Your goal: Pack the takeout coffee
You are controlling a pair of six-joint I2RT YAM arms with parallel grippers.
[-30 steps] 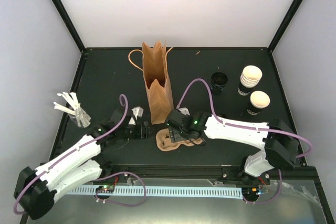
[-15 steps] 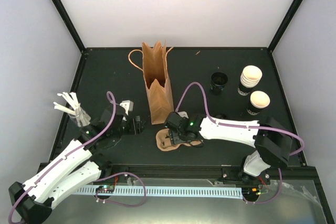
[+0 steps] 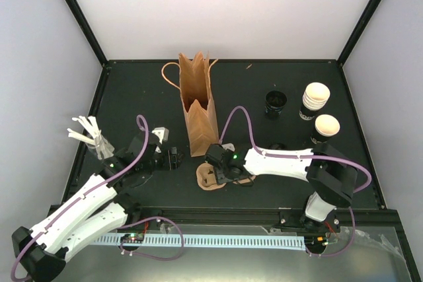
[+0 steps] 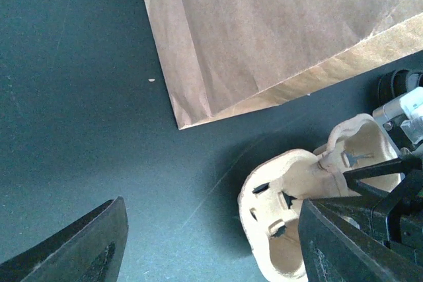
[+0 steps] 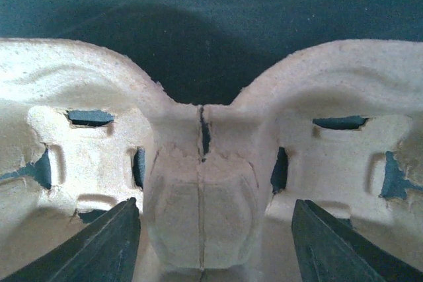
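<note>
I see a dark bench (image 3: 132, 90). A brown paper bag (image 3: 198, 107) stands upright near the middle, with its handles at the top. Just by its near end sits a pale cup tray (image 3: 215, 177). On the right stand a black cup with a dark inside (image 3: 275, 102), a stack of cups (image 3: 315, 100) and, just beside the stack, the takeout coffee cup (image 3: 324, 129). White sticks (image 3: 88, 133) sit near the left edge.

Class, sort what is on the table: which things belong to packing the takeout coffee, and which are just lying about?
Belong to the job:
- single coffee cup
- paper bag
- cup carrier, likely, since the right gripper is over it

Lying about:
- stack of cups
- dark-lined cup
- white sticks
</note>
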